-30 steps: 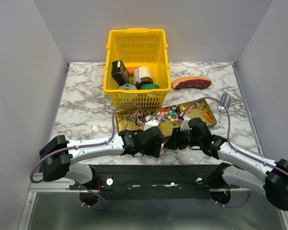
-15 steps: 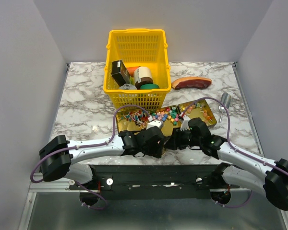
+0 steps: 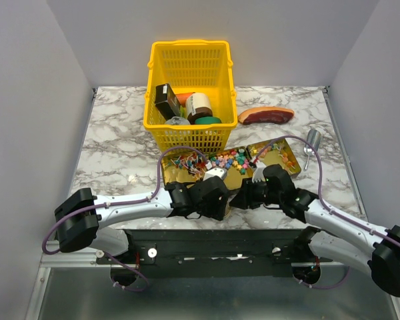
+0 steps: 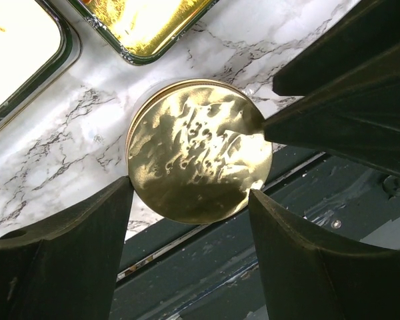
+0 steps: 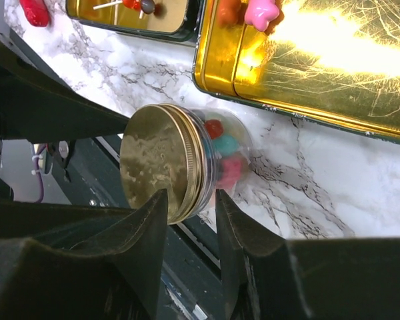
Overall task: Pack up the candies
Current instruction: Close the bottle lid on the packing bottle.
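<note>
A small clear jar [image 5: 220,150] with a gold lid [image 4: 199,153] stands upright on the marble near the table's front edge, with red, teal and pink candies inside. My left gripper [image 4: 190,200] is open, its fingertips flanking the lid's lower edge. My right gripper [image 5: 190,200] has its jaws a little apart, just short of the jar's rim. In the top view both grippers, left [image 3: 221,193] and right [image 3: 248,193], meet over the jar and hide it. Loose candies [image 3: 228,160] lie in gold tins [image 3: 280,160]; a pink one [image 5: 261,10] shows in the right wrist view.
A yellow basket [image 3: 190,63] with cans and packages stands behind the tins. A reddish slab of fake meat [image 3: 265,115] lies at the back right, a metal scoop [image 3: 311,141] at the right. The dark frame [image 4: 207,267] runs along the table's front edge.
My right gripper has hardly moved. My left gripper has stayed in place. The tins and basket have not moved.
</note>
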### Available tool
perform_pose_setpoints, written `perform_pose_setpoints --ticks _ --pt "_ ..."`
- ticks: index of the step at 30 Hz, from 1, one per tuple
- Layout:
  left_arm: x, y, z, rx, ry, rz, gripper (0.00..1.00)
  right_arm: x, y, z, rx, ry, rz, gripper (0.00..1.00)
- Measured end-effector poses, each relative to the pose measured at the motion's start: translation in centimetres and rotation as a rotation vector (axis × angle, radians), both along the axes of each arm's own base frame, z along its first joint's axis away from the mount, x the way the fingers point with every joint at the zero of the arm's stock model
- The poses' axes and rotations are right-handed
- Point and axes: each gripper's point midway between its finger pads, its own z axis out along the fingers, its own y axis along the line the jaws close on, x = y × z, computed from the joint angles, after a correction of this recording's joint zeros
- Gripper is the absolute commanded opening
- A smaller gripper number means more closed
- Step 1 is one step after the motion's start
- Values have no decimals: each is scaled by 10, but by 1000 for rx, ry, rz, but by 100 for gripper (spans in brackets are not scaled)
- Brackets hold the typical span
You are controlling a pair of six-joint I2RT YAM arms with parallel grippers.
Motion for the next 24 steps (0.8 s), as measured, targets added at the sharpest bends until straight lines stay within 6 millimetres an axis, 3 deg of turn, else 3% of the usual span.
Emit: perform_pose_setpoints --ticks 5,12,24 --pt "0 0 0 2 -2 2 78 -3 -4 4 -6 -22 10 42" --pt "1 -1 -5 13 2 1 78 -7 -11 -7 -59 -10 19 47" --pt "1 0 -10 27 8 1 78 -5 -11 -11 -100 -7 18 45"
